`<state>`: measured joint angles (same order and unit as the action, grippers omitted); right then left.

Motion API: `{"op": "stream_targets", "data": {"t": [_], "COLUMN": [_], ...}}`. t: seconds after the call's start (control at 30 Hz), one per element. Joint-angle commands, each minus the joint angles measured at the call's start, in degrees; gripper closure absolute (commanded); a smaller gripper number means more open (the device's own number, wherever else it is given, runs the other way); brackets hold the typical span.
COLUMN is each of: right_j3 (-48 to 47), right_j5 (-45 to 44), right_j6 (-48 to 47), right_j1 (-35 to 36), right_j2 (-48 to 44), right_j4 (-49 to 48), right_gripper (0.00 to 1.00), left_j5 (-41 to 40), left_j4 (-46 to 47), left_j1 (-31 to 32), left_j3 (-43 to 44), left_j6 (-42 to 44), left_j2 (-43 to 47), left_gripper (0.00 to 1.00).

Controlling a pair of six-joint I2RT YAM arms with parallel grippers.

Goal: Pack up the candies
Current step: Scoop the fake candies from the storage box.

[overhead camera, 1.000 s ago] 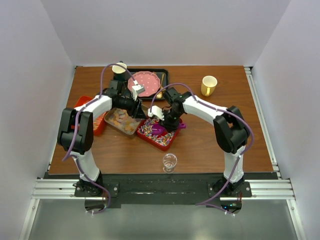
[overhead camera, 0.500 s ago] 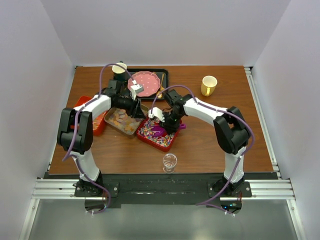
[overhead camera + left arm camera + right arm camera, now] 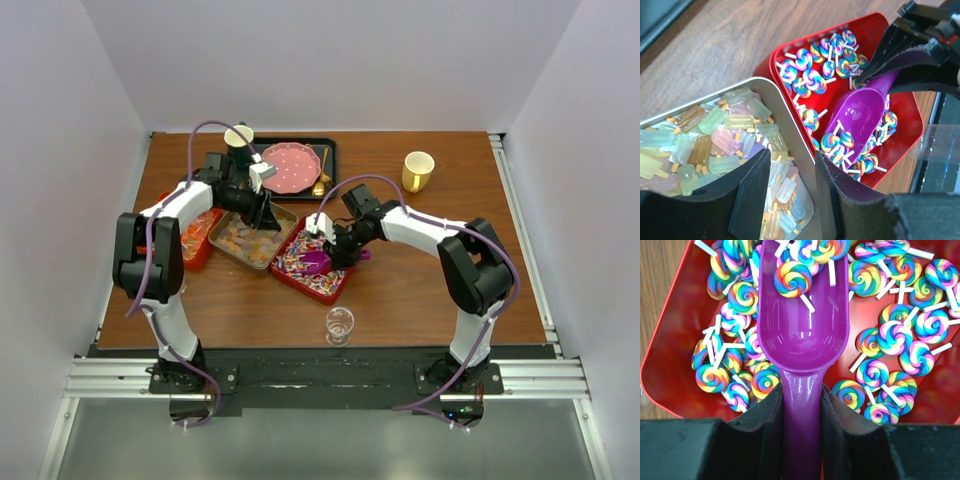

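Rainbow swirl candies (image 3: 900, 335) fill a red tray (image 3: 675, 340), also in the left wrist view as candies (image 3: 810, 75) in the tray (image 3: 865, 30). My right gripper (image 3: 801, 390) is shut on the handle of a purple scoop (image 3: 802, 315) that lies in this tray with a few swirl candies in its bowl. Pastel popsicle gummies (image 3: 715, 135) fill a silver tin (image 3: 799, 164). My left gripper (image 3: 791, 160) is open and hovers above that tin, both fingers over the gummies. From above: left gripper (image 3: 268, 218), right gripper (image 3: 335, 252), scoop (image 3: 315, 262).
A second red tray (image 3: 195, 232) with orange pieces lies at the left, partly under my left arm. A pink plate (image 3: 295, 168) sits on a black tray at the back, a paper cup (image 3: 238, 137) beside it. A yellow mug (image 3: 418, 170) stands back right, a small glass (image 3: 339, 323) near front.
My right gripper has closed tighter on the scoop handle and its arm has shifted slightly. My left arm's wrist has swung back and to the left over the silver tin.
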<state>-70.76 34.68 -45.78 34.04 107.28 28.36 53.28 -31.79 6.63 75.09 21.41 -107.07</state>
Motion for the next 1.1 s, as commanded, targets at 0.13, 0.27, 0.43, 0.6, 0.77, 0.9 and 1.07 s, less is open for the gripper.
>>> {"op": "stream_targets", "data": {"t": [0.13, 0.27, 0.43, 0.6, 0.77, 0.9, 1.07], "right_j3": [2.2, 3.9, 6.2, 8.2, 11.2, 17.6, 19.5], "right_j5": [6.4, 7.1, 8.2, 9.4, 12.3, 9.8, 9.8], "right_j6": [0.8, 0.3, 0.6, 1.2, 8.0, 19.7, 23.6], "right_j1": [-0.9, -1.1, -1.8, -3.3, -5.6, -6.6, -6.6], "right_j2": [-4.9, -6.6, -8.4, -11.4, -17.6, -25.9, -27.3], "right_j4": [-6.4, -6.3, -7.1, -8.6, -13.9, -32.6, -33.0], "right_gripper": [1.00, 1.00, 1.00, 1.00, 1.00, 1.00, 1.00], "left_j5": [-1.7, -3.4, -4.6, -6.6, -10.1, -12.2, -12.9], "left_j4": [-4.5, -5.6, -8.1, -10.7, -11.4, -11.1, -10.4], "left_j1": [-1.2, -1.6, -2.4, -3.9, -5.6, -6.0, -6.0], "left_j3": [2.2, 2.0, 3.7, 5.9, 6.1, 5.0, 3.8], "left_j6": [4.7, 5.9, 7.2, 8.0, 8.8, 8.9, 8.9], "left_j2": [0.4, 1.1, 2.2, 2.8, 4.6, 5.9, 7.6], "left_gripper": [0.55, 0.55, 0.54, 0.52, 0.49, 0.47, 0.46]}}
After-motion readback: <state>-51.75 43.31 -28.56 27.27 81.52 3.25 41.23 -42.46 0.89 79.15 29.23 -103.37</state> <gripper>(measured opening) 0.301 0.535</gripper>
